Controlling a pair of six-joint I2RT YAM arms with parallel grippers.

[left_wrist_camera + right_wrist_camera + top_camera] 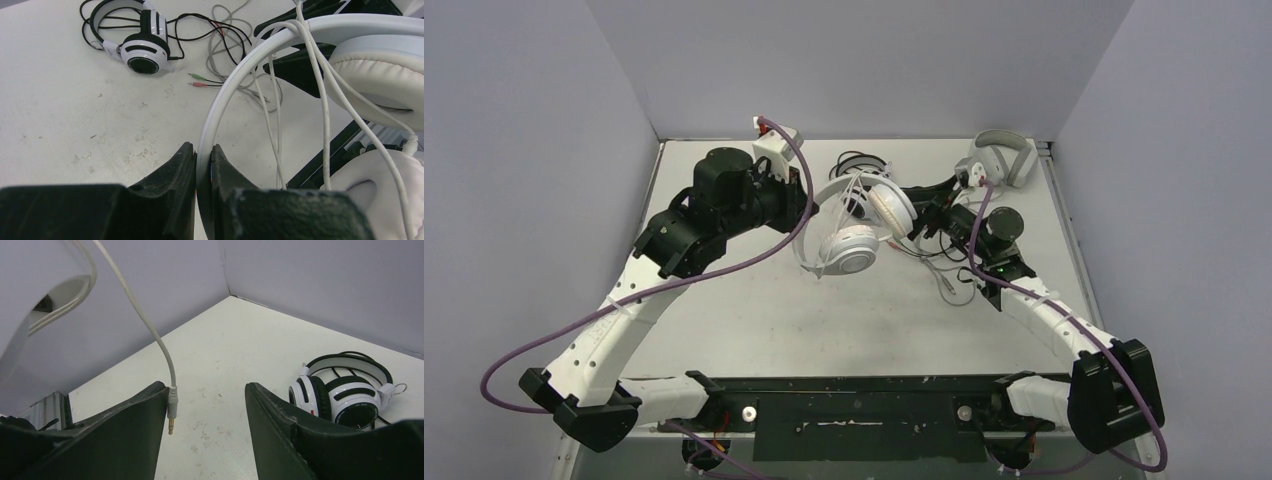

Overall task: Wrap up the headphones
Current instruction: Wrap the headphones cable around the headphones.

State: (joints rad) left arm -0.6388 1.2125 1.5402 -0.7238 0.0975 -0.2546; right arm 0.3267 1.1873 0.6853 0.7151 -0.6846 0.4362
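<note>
Two grippers | left gripper (204, 152) clamped on white headphones (385, 70) headband | right gripper (206, 395) jaws apart, holding nothing | cable plug (171, 416) dangles just beside one finger

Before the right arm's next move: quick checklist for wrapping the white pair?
1. Hold: left gripper shut on the white headphones at the headband: ok.
2. Right gripper open, ready to grab: ok.
3. Plug secured: not ok, hangs free, ungripped.
4. Cable snug on the band: not ok, strands hang loose.
5. Black-and-white headset out of the way: ok, lies apart on the table.
</note>
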